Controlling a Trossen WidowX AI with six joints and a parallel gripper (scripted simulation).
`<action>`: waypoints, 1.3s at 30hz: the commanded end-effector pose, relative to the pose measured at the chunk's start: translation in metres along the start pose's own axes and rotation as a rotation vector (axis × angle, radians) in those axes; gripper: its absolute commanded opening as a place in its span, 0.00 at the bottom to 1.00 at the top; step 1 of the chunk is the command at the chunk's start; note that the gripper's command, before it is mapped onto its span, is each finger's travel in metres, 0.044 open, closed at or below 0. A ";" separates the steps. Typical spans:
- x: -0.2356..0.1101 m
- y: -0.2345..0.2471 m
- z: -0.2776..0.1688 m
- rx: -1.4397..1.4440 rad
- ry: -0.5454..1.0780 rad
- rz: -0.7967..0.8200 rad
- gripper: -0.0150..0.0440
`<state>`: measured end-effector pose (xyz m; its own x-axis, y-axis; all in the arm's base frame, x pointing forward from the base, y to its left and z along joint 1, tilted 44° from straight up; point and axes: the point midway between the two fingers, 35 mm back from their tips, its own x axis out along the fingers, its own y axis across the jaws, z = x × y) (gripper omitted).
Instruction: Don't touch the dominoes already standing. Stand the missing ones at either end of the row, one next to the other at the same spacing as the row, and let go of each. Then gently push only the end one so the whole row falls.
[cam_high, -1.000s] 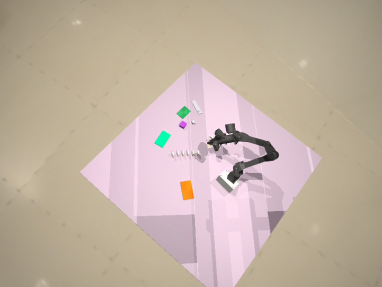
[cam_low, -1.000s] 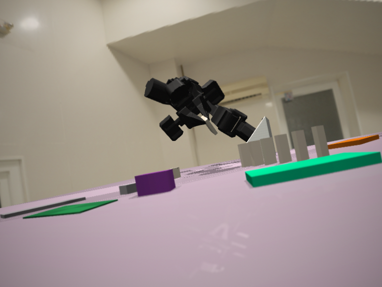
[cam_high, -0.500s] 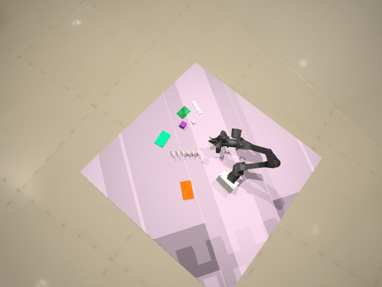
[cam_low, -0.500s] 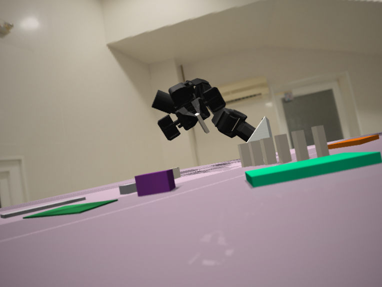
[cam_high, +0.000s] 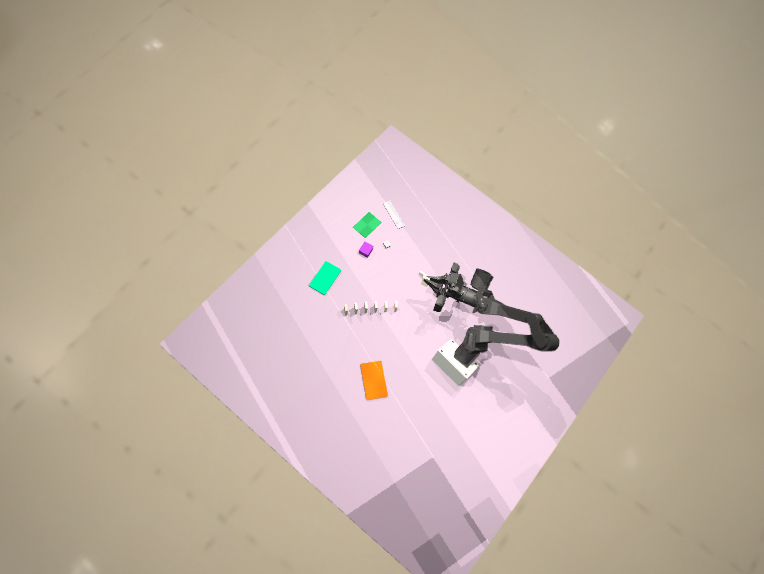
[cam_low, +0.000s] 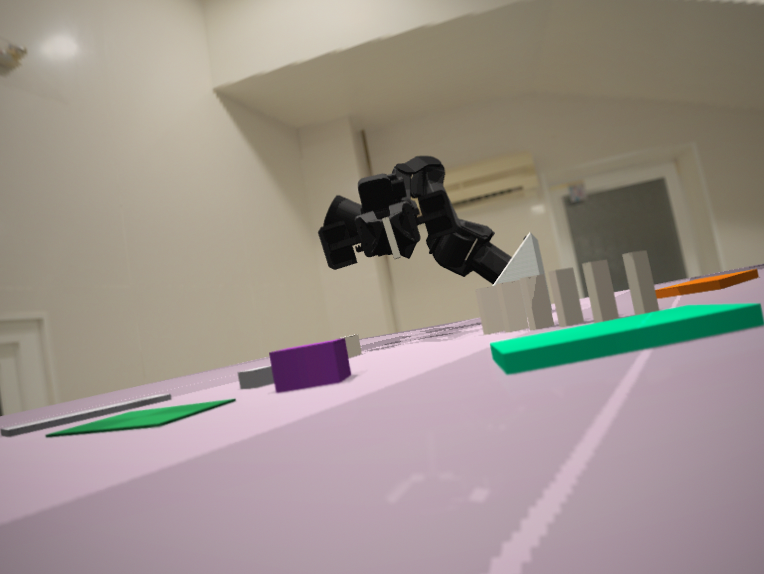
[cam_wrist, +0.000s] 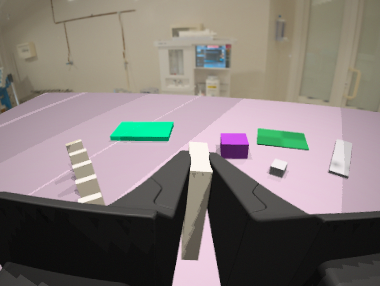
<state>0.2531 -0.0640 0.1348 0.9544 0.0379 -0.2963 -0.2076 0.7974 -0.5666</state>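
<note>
Now we hold one domino (cam_wrist: 197, 208) tight in our gripper (cam_wrist: 199, 182) up in the air, and next we must stand it by the row (cam_high: 370, 307).

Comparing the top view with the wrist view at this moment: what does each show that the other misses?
Only the top view shows the whole arm, its white base, the orange card and the full spacing of the domino row. Only the wrist view shows the cream domino clamped between the jaws of the gripper and room fixtures beyond the table. Both show the row, the light green card, the dark green card, the purple block and the white strip.
</note>
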 end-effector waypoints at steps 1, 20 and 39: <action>-0.008 0.003 0.003 -0.100 -0.075 -0.040 0.29; -0.010 0.003 0.003 -0.114 -0.084 -0.046 0.29; -0.001 -0.005 -0.015 -0.117 -0.077 -0.040 0.29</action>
<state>0.2487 -0.0728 0.1310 0.9762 0.0532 -0.2100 -0.1822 0.7265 -0.6626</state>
